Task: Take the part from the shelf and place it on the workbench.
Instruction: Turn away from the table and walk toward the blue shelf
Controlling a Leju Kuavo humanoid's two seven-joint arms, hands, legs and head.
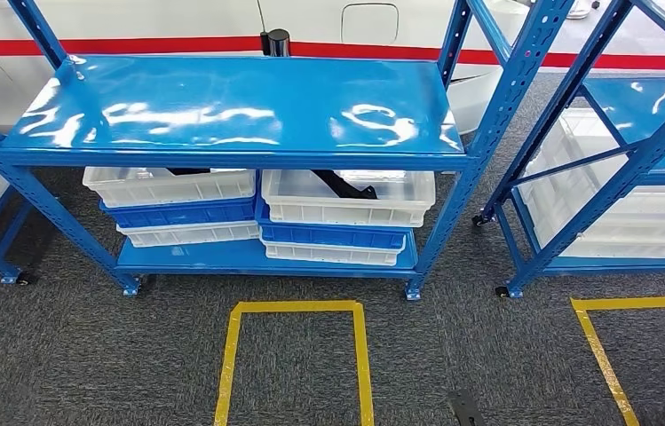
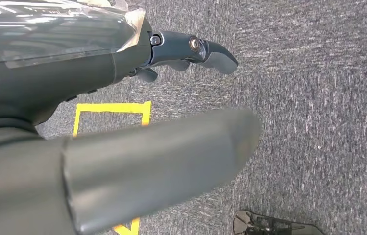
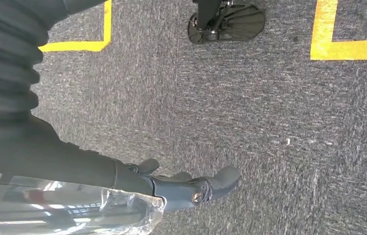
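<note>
**Part in the right-hand bin, both hands hanging free**

Grey carpet (image 1: pixel 89 355) was seen across the whole floor, marked with a square of yellow tape (image 1: pixel 293 306) just in front of a blue shelf rack (image 1: pixel 240 106). A second tape outline (image 1: pixel 613 355) was laid to the right, near a second blue rack (image 1: pixel 630 133) loaded with white bins (image 1: pixel 630 213). Behind both racks a white wall with a red stripe (image 1: pixel 133 44) was visible.

On the lower level of the near rack, two stacks of bins were set side by side — white over blue over white in each. The black part (image 1: pixel 344 185) was lying tilted in the top white bin on the right (image 1: pixel 346 209), one end resting toward the bin's far wall. Another dark item, mostly hidden under the top shelf, was seen in the top white bin on the left (image 1: pixel 169 186); what it was could not be told. The top of a black barrier post was visible beyond the far edge of the glossy top shelf.

The left hand (image 2: pixel 191 51) was held above the carpet, its fingers loosely extended and apart, with nothing grasped. The right hand (image 3: pixel 191 186) was likewise hung over bare carpet — fingers spread a little, nothing between them. Both were well apart from the rack and the part.
</note>
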